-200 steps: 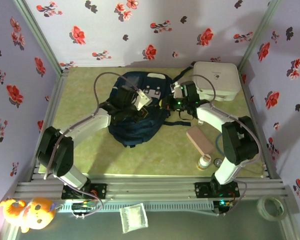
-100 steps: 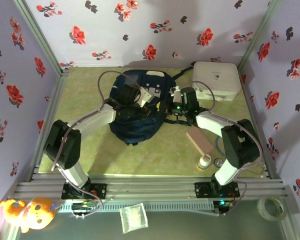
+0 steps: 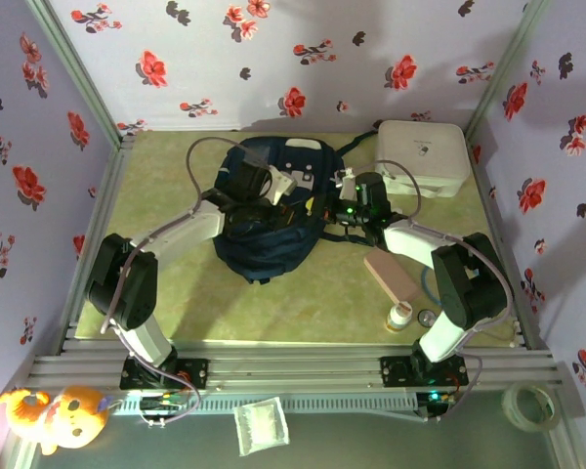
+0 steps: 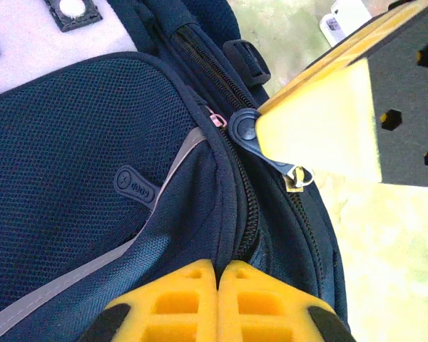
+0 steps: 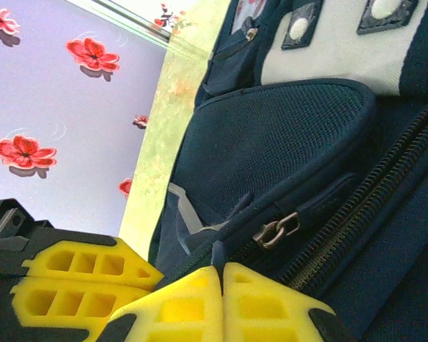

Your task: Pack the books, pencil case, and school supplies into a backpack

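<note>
The navy backpack [image 3: 264, 230] lies flat mid-table, its grey buckle tabs [image 3: 298, 179] toward the back. My left gripper [image 3: 295, 198] is shut on a fold of the backpack's fabric [image 4: 217, 246] beside the main zipper. My right gripper [image 3: 324, 207] is shut on a dark zipper pull [image 5: 220, 253]; in the left wrist view that pull [image 4: 246, 133] runs under the right gripper's yellow fingers [image 4: 321, 135]. The two grippers sit close together at the bag's right side. The pinkish-tan pencil case [image 3: 392, 277] lies on the mat to the right. The books are out of view.
A white rounded box [image 3: 422, 156] stands at the back right. A small white bottle [image 3: 399, 316] and a small round object [image 3: 425, 316] lie near the right arm's base. Floral walls close in the green mat [image 3: 166, 283].
The left gripper has drawn back toward the backpack's top. The right gripper has slid a little left and nearer, closing on the left one. The backpack stays put.
</note>
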`<move>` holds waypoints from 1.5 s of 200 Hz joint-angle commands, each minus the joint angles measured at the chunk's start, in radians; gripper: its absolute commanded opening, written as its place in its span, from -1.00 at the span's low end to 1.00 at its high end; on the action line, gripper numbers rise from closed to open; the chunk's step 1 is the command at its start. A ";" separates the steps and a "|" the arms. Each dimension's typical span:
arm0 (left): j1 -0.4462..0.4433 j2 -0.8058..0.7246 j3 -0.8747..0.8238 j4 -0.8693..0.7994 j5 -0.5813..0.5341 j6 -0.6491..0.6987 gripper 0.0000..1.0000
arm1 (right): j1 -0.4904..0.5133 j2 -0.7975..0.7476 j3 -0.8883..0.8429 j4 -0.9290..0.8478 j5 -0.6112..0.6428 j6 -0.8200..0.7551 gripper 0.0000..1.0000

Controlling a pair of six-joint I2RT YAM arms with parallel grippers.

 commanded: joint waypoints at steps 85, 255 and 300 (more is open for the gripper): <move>0.020 0.052 0.063 0.176 0.018 -0.105 -1.00 | 0.048 -0.112 -0.051 -0.004 -0.139 -0.042 -0.79; 0.029 -0.101 -0.072 0.214 0.067 0.071 -1.00 | -0.071 -0.129 0.109 -0.427 0.117 0.154 0.12; 0.029 -0.122 -0.107 0.258 0.099 0.087 -1.00 | -0.070 -0.037 0.156 -0.322 0.018 0.306 0.09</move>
